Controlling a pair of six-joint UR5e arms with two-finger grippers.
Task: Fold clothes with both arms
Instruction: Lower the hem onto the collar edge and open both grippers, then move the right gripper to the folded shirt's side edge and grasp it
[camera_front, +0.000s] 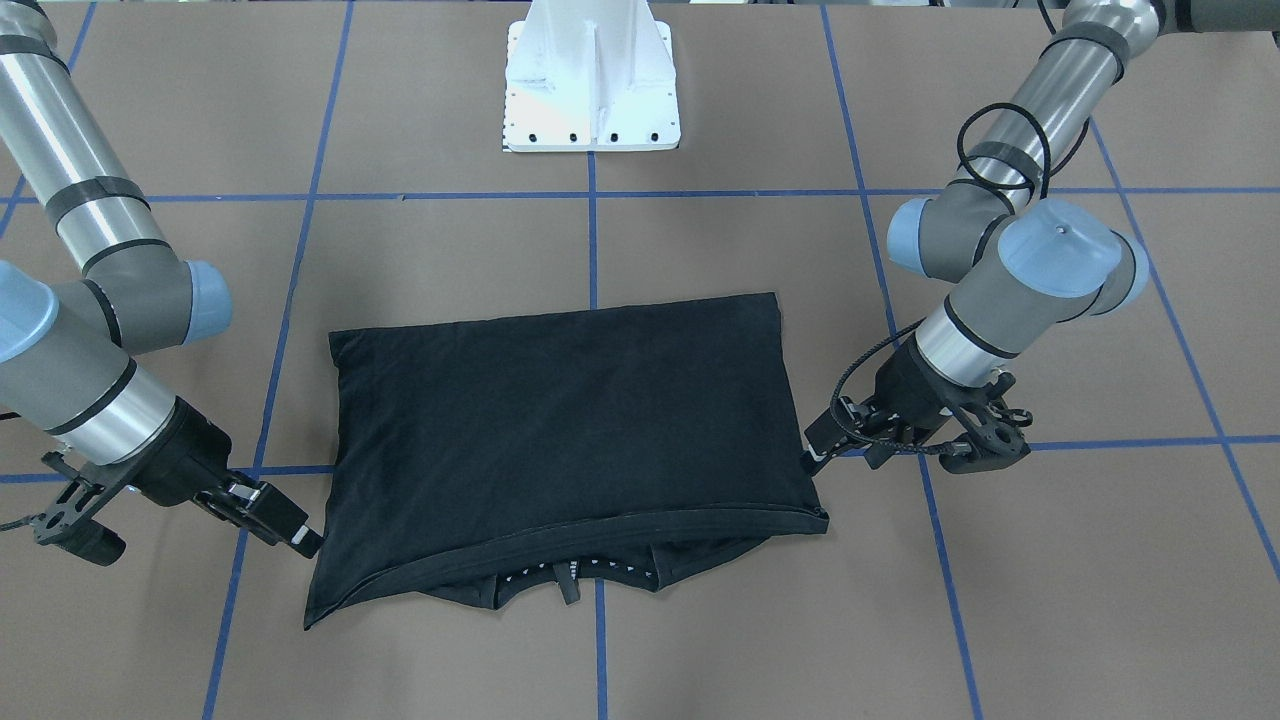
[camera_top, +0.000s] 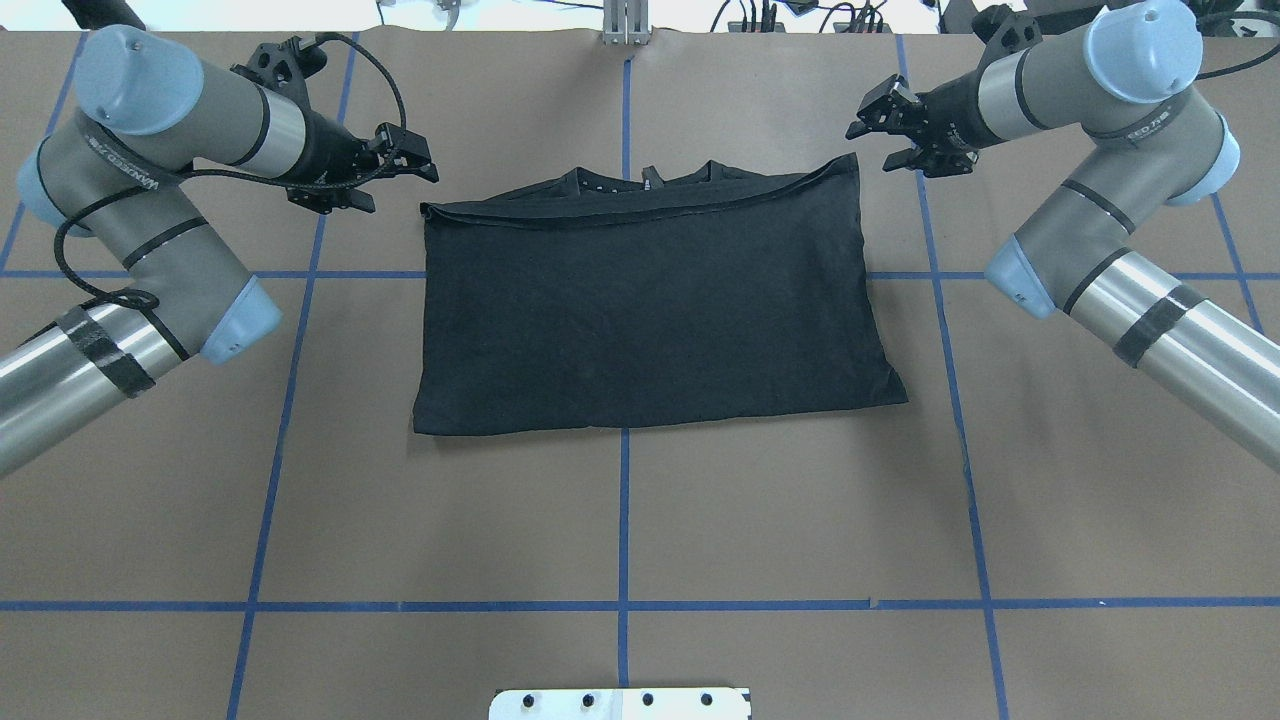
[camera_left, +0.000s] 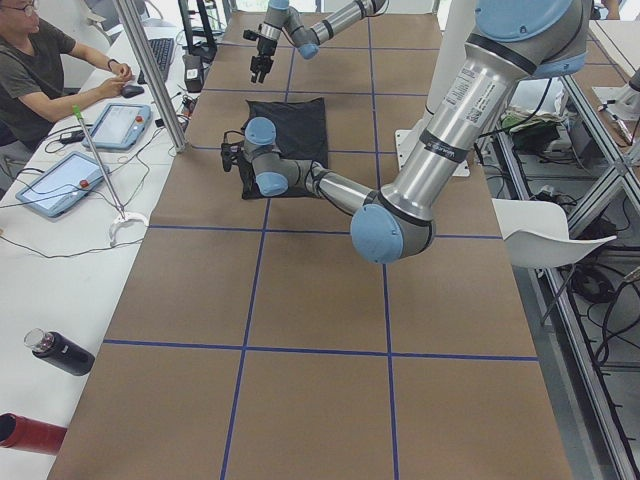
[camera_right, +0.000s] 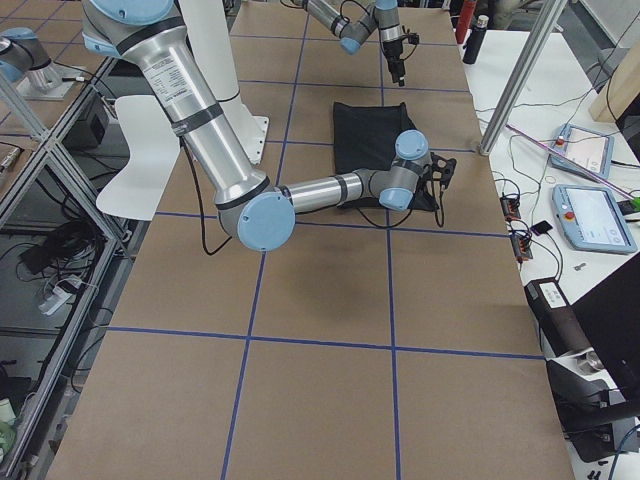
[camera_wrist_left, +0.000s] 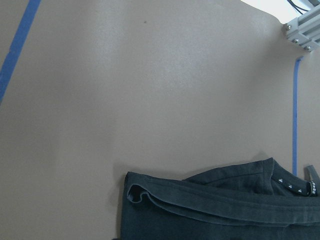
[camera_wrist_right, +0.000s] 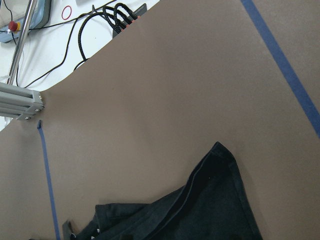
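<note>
**Shirt folded once, both jaws empty at its far corners**

Facing view: the black shirt lies flat on the worktop. It is doubled over, plain side up, and its collar peeks out under the edge furthest from the robot. The left arm ends just beside one corner of that edge, and the right arm ends beside the other. Whether the left jaws brush the cloth is hard to tell here.

Overhead view: both pairs of jaws look partly open with nothing between them. Each sits near its corner of the shirt, with a sliver of bare worktop showing between jaws and cloth.

Side views: the shirt sits mid-worktop between the two arm tips. The jaws are too small here to judge.

Wrist views: the left camera shows stacked hems curling at one corner of the shirt. The right camera shows the opposite corner lying flat. No fingertips are in frame in either view.

The step in hand looks like re-gripping for a second fold. To do it well:
- Each arm should come in low at its corner and slide one jaw under all the layers.
- The jaws should close only once the cloth is fully between them.
- Both arms should lift together and level, keeping the edge taut so the layers do not slip apart and the collar stays tucked.
</note>
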